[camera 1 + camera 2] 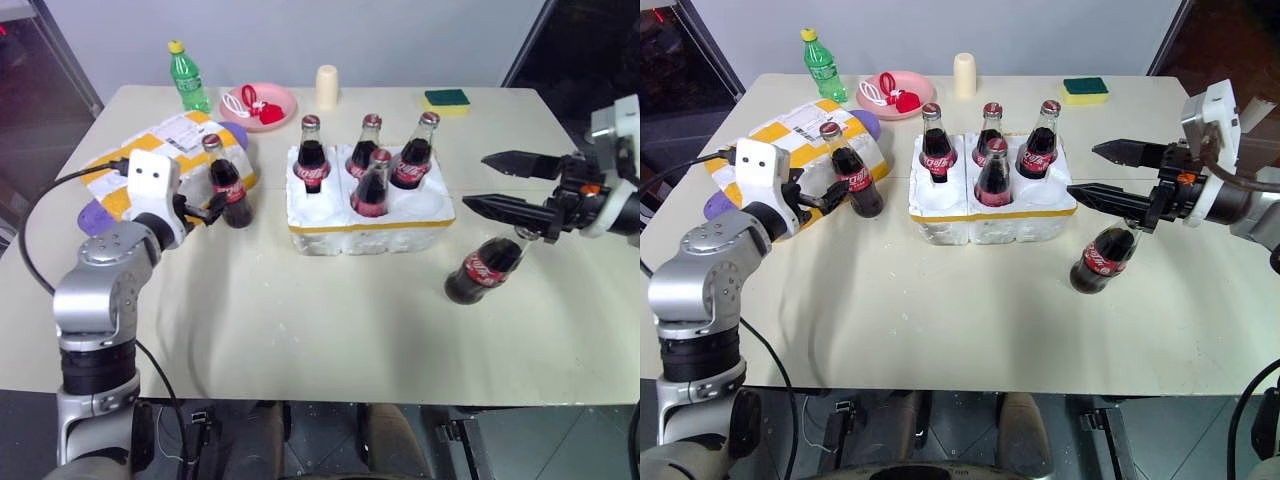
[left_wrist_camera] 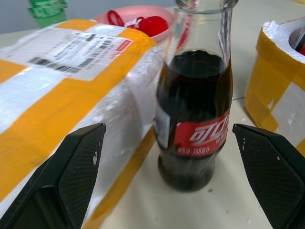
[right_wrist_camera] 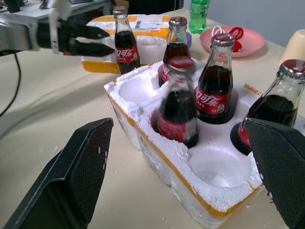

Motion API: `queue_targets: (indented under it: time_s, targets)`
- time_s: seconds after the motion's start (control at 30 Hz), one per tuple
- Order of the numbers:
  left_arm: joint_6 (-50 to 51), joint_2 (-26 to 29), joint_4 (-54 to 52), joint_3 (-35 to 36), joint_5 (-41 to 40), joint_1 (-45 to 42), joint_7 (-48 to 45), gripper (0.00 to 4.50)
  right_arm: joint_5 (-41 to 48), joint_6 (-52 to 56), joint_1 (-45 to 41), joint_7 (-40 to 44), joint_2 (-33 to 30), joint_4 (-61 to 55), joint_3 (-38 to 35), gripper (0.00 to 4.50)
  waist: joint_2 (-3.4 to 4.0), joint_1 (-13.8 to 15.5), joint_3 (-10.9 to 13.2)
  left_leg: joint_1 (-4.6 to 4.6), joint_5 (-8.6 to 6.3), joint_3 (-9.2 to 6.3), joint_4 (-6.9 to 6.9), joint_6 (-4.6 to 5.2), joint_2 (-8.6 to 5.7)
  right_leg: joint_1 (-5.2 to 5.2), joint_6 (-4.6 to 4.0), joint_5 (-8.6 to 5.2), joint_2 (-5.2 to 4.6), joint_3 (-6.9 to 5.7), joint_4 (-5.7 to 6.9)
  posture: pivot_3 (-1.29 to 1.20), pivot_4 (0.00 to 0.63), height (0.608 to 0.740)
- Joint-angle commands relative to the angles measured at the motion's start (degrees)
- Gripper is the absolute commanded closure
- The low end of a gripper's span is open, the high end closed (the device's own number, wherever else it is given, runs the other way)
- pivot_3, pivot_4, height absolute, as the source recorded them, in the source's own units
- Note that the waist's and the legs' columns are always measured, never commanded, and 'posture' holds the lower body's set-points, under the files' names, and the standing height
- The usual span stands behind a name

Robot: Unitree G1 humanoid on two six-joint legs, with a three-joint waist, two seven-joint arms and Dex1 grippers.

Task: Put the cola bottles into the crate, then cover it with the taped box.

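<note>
The left gripper [image 1: 212,207] reaches level and forward from a bent arm with its two black fingers spread wide, while the right gripper [image 1: 497,183] points in toward the left, its fingers [image 1: 513,161] likewise parted and holding nothing.

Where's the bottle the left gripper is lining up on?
That cola bottle stands upright on the table, right beside the taped box, left of the crate, between the open left gripper's fingers.

I get even, bright overhead light on the table [image 1: 300,330] with only soft short shadows, dark corners behind it, a small glint on the glass of the near cola bottle [image 2: 195,109] up close, and motion smear on one front bottle [image 3: 176,105] in my right wrist feed.
</note>
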Motion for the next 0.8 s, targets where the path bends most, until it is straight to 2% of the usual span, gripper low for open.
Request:
queue_targets:
  time_s: [0.03, 0.43, 0.5, 0.6, 0.7, 0.8]
  targets:
    - [-5.1, 0.2, 4.3, -1.4, 0.9, -2.4, -0.9, 0.03, 1.6, 0.4, -0.5, -0.7, -0.2, -2.0, -2.9, 0.0, 0.0, 0.0, 0.0, 0.0, 0.0, 0.0, 0.0, 0.0, 0.0, 0.0, 0.0, 0.0, 0.0, 0.0, 0.0, 0.0, 0.15, 0.739]
    - [-19.8, -1.3, 23.1, -7.5, 4.7, -10.0, -4.2, 0.03, 2.0, 0.7, -1.6, -2.5, 1.2, -2.0, -1.6, 0.0, 0.0, 0.0, 0.0, 0.0, 0.0, 0.0, 0.0, 0.0, 0.0, -0.02, 0.01, 0.01, 0.0, 0.0, 0.01, 0.0, 0.15, 0.739]
    - [-20.5, -1.5, 23.4, -7.5, 4.6, -10.1, -4.5, 0.56, 2.1, 0.8, -1.6, -2.7, 1.2, -2.0, -1.7, 0.0, 0.0, 0.0, 0.0, -0.02, 0.0, 0.0, 0.0, 0.0, 0.0, -0.02, 0.01, 0.01, 0.0, 0.0, 0.0, 0.0, 0.15, 0.739]
    - [-19.7, -0.4, 22.4, -6.4, 3.7, -10.2, -5.0, 1.78, 2.1, 0.9, -1.4, -2.9, 1.2, -2.2, -1.9, 0.0, 0.0, 0.0, 0.0, -0.02, 0.0, 0.0, -0.03, 0.0, 0.0, -0.04, 0.01, 0.01, 0.0, 0.0, 0.03, 0.0, 0.15, 0.739]
    - [-15.8, 1.0, 22.2, -4.6, 2.5, -11.6, -4.8, 1.72, 2.2, 1.1, -0.7, -3.2, 1.1, -2.5, -2.6, 0.0, 0.0, -0.1, 0.0, -0.02, 0.0, 0.0, -0.04, 0.0, 0.0, -0.06, 0.01, 0.01, 0.0, -0.01, 0.04, 0.0, 0.15, 0.739]
    - [-8.9, 2.4, 20.4, -0.5, -4.0, -15.1, -7.4, 1.72, 2.4, 1.5, 0.0, -3.4, 0.7, -2.6, -3.4, 0.0, -0.03, -0.3, 0.0, -0.06, 0.0, -0.01, -0.03, 0.0, 0.0, -0.1, 0.02, 0.01, 0.0, 0.0, 0.05, 0.0, 0.15, 0.739]
